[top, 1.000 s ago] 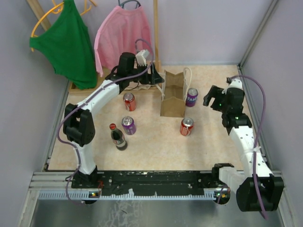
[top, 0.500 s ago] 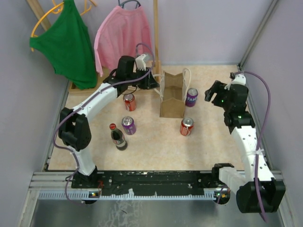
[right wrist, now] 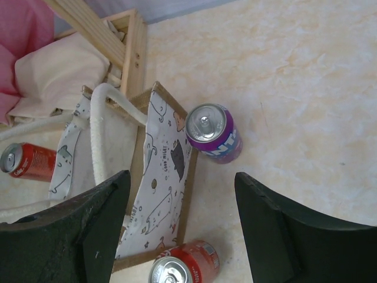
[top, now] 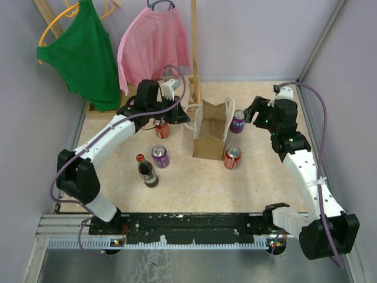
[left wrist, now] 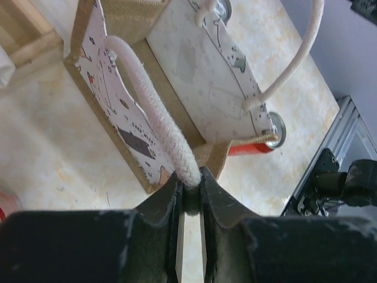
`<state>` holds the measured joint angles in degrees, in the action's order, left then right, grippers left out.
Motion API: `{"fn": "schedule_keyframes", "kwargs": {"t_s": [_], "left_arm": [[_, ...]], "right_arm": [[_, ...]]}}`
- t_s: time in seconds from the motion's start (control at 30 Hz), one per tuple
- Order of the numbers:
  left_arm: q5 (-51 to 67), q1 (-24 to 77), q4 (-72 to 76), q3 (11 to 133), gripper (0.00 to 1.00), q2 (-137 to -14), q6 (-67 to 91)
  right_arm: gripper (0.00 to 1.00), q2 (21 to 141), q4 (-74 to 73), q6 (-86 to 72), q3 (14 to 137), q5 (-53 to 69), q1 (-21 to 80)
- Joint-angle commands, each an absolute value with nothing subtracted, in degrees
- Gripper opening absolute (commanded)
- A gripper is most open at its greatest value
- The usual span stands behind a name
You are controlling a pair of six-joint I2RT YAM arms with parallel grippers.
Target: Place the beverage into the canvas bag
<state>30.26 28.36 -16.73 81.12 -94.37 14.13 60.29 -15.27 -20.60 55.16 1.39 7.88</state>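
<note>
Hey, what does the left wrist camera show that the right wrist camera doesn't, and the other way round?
Only the left wrist: the left pincer shut on a rope handle. Only the right wrist: the open right pincer, a pink cloth, and the purple can seen whole. Both: the bag, its printed lining, and the red can beside it.

We see the tan bag [top: 207,138] upright on the counter [top: 259,177], mouth open, with a white printed lining. The left end effector [left wrist: 189,187] pinches one white rope handle [left wrist: 158,127]. On one side stand the far purple can [top: 238,120] and the near red can [top: 232,157]. On the other side are the far red can [top: 162,128], the near purple can [top: 159,155] and a dark bottle [top: 146,170].
</note>
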Motion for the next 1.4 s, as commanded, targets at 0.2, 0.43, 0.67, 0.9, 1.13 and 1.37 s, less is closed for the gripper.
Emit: {"fn": "schedule_keyframes", "kwargs": {"t_s": [0.2,0.43,0.67,0.9,1.13,1.37], "left_arm": [[31.6,28.7,-19.5,70.9,0.19,-82.3,17.3],[33.1,28.9,-22.0,68.7,0.19,-78.8,17.1],[35.7,29.9,-23.8,66.7,0.19,-76.5,16.5],[37.8,30.9,-25.7,63.4,0.19,-73.3,16.1],[38.2,31.0,-27.1,62.7,0.19,-71.5,15.7],[40.4,31.0,-28.5,62.8,0.18,-70.5,15.2]], "right_arm": [[0.72,59.8,-13.8,-20.3,58.6,-1.8,11.3],[0.72,59.8,-13.9,-20.4,58.5,-2.1,12.1],[0.72,59.0,-14.3,-20.5,57.9,-2.5,12.4],[0.72,58.2,-15.3,-20.4,57.6,-3.1,12.6],[0.72,57.8,-15.8,-20.6,57.1,-3.5,13.1],[0.72,57.1,-16.4,-20.5,57.2,-3.7,13.8]]}}
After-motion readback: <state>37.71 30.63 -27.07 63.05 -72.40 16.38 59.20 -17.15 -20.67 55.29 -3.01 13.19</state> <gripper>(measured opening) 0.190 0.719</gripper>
